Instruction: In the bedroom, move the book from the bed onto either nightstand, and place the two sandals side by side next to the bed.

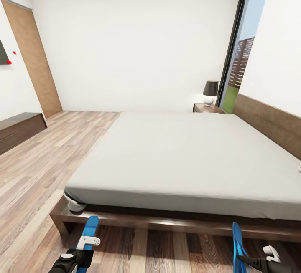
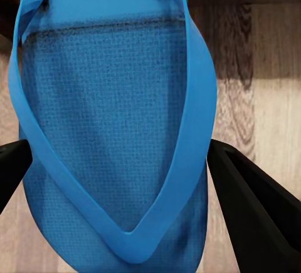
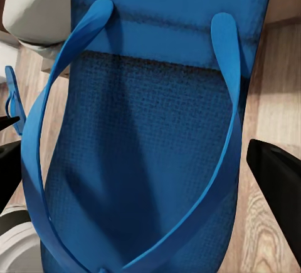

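Observation:
The bed [image 1: 188,156] spreads across the head view, its off-white mattress bare where I can see it; the book is out of view. One nightstand [image 1: 206,107] stands at its far corner by the window. My left gripper [image 1: 85,248] is shut on a blue sandal [image 1: 89,229] that points toward the bed frame; in the left wrist view the sandal [image 2: 113,97] lies between the black fingers [image 2: 251,204]. My right gripper [image 1: 247,260] is shut on the other sandal [image 1: 238,243], held on edge above the floor. That sandal [image 3: 150,129] sits between the fingers [image 3: 279,182].
A lamp [image 1: 210,91] stands on the nightstand. A long dark TV bench [image 1: 19,129] lines the left wall near a brown door [image 1: 35,60]. Wood-plank floor [image 1: 50,160] runs along the bed's left side. A tall window [image 1: 240,64] is at the back right.

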